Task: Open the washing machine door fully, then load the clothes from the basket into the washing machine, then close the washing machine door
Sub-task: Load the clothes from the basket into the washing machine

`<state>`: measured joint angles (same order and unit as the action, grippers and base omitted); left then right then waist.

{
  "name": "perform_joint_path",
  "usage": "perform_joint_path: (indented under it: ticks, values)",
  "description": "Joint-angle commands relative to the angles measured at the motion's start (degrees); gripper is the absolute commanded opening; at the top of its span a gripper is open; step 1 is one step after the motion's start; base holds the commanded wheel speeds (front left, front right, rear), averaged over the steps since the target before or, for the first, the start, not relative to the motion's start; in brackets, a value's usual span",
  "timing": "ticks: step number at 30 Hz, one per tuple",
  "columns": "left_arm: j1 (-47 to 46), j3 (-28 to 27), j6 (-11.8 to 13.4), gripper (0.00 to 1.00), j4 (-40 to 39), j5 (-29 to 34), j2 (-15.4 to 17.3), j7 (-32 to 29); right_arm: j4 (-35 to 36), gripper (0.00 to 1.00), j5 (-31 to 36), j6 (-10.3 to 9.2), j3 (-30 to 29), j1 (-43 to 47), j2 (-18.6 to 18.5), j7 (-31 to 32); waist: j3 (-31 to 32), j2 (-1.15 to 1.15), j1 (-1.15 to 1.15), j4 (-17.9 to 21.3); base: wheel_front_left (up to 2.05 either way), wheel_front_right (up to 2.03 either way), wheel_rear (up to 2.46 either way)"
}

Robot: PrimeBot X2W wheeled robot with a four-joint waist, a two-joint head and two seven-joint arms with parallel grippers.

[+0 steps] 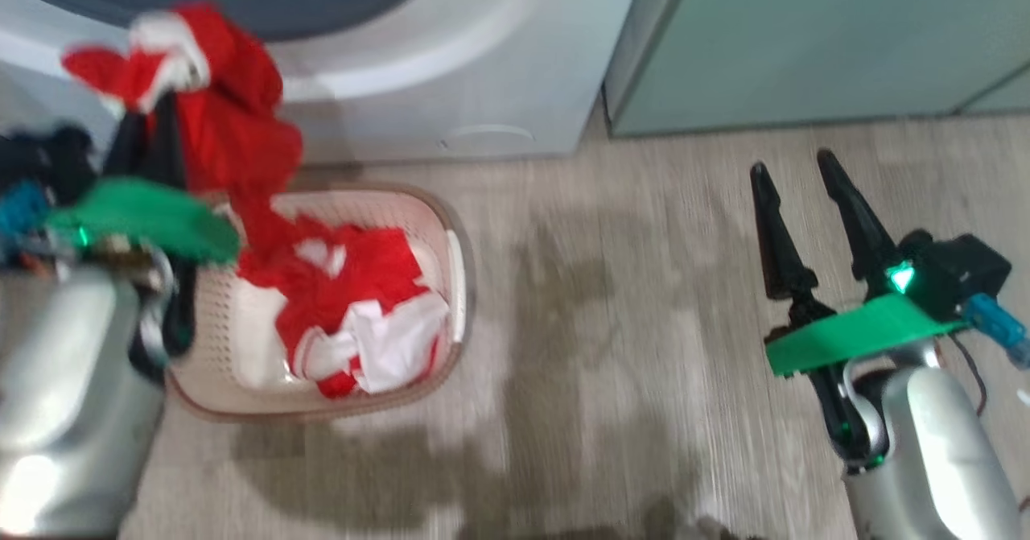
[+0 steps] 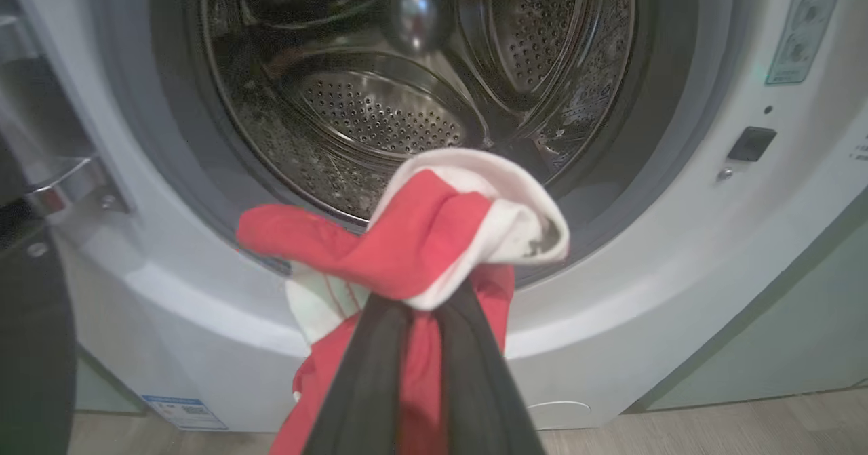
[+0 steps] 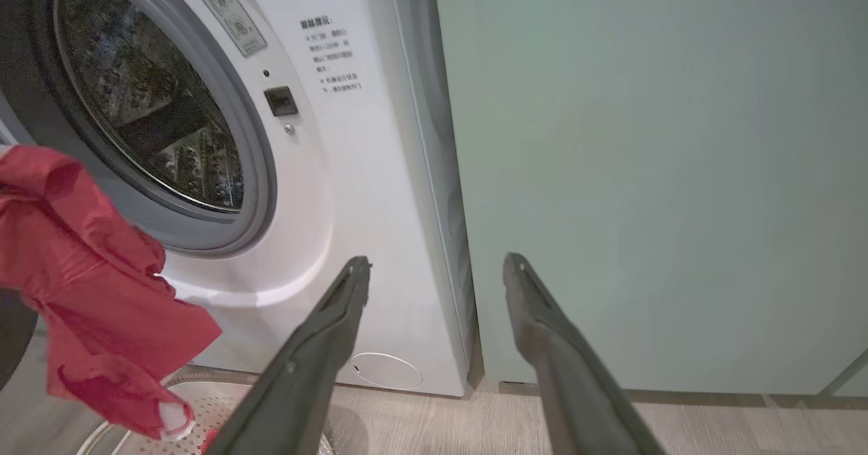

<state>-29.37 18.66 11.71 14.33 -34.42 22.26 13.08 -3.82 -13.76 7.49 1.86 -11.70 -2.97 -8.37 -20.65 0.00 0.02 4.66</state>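
Observation:
The washing machine (image 1: 451,81) stands with its steel drum (image 2: 407,68) open to view. Its door (image 2: 30,346) shows as a dark edge swung out at the far left, beside a chrome hinge (image 2: 68,184). My left gripper (image 2: 424,299) is shut on a red and white garment (image 2: 407,238), held up just before the lower lip of the opening. From the head view this garment (image 1: 233,121) trails down from the left gripper (image 1: 153,113) into the basket (image 1: 463,282), where more of the clothes (image 1: 346,298) lie. My right gripper (image 1: 791,163) hangs open over the floor, holding nothing.
A pale green cabinet (image 1: 805,41) stands right against the washer's right side. Wood-look floor (image 1: 611,323) stretches between the basket and my right arm. The round filter cap (image 3: 386,370) sits low on the washer's front.

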Motion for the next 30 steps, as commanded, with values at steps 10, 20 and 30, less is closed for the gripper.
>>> perform_joint_path:
  ticks: [10, 20, 30]
  values:
    - [-22.8, -1.1, -4.8, 0.00, 13.1, 0.2, 4.7, -7.9, -2.1, 1.00, -4.3, 0.00, 5.6, -6.3, 0.1, -5.0, -11.5, 0.00, -0.02, 8.3, 0.00, 0.00, 0.00]
    - [-36.3, -1.1, -8.3, 0.00, 23.6, -0.9, 9.1, -18.4, -5.1, 1.00, -8.4, 0.00, 9.3, -9.0, 0.1, -6.5, -15.9, 0.00, -0.02, 13.5, 0.00, 0.00, 0.00]
    - [-46.0, -2.5, -9.6, 0.00, 29.9, -3.0, 14.5, -28.6, -3.3, 1.00, -11.9, 0.00, 11.7, -9.9, 0.1, -6.6, -19.7, 0.00, -0.02, 18.3, 0.00, 0.00, 0.00]
